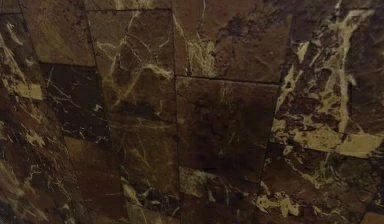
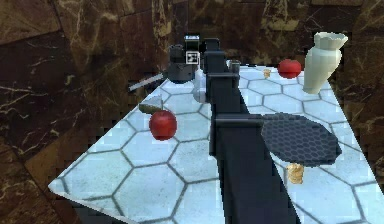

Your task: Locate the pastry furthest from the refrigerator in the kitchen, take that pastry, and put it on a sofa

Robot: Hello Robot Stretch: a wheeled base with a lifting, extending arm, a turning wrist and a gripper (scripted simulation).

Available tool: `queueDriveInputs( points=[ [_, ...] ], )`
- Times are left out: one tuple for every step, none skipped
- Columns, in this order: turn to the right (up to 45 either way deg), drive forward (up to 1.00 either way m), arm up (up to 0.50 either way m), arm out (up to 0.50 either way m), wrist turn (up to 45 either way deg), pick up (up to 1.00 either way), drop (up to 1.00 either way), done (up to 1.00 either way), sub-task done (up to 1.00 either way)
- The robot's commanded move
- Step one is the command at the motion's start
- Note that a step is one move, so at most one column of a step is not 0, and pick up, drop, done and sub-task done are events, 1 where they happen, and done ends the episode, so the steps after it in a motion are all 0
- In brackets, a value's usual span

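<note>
The arm [image 2: 238,130] stretches over a hexagon-tiled counter [image 2: 110,175], likely reaching for something. Its gripper [image 2: 165,72] sits near a red apple [image 2: 163,124]; whether it holds anything cannot be told. A small tan blob [image 2: 296,173], possibly the pastry, lies beside a dark round pan [image 2: 295,138].

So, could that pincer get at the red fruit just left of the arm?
Probably yes. The red fruit sits on the counter close to the pincer, left of the arm, with nothing standing between them; the arm may need to draw back a little.
</note>
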Motion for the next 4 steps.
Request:
queueDriveInputs(
  points=[
    [0.0, 0.0, 0.0, 0.0, 15.0, 0.0, 0.0, 0.0, 0.0],
    [0.0, 0.0, -0.08, 0.0, 0.0, 0.0, 0.0, 0.0, 0.0],
    [0.0, 0.0, 0.0, 0.0, 0.0, 1.0, 0.0, 0.0, 0.0],
    [0.0, 0.0, 0.08, 0.0, 0.0, 0.0, 0.0, 0.0, 0.0]
  ],
)
